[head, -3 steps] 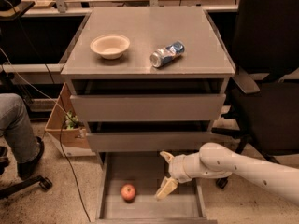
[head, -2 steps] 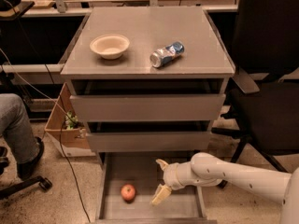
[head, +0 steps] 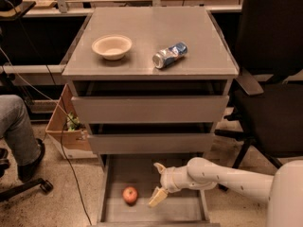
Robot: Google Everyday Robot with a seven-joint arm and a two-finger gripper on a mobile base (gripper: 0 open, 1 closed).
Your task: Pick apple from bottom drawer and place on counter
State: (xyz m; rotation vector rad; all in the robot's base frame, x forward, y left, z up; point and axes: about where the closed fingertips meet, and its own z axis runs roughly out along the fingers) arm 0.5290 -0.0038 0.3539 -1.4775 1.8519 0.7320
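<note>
**Open gripper beside the apple in the bottom drawer**

The bottom drawer (head: 112,211) is pulled out at the lower middle of the frame. The apple (head: 130,195) lies on the left part of its grey floor. The gripper (head: 157,183) is inside this drawer, just to the right of the apple and not touching it. Its two fingers are spread wide apart and hold nothing.

On the counter (head: 151,22), in the upper middle, a beige bowl (head: 111,46) stands at the left. A crushed can (head: 170,55) lies on its side to the right of it. A cardboard box (head: 64,138) left of the cabinet holds something green.

Compared with one second ago, the gripper is further to the left and nearer to the apple. The apple, bowl and can keep their places.
</note>
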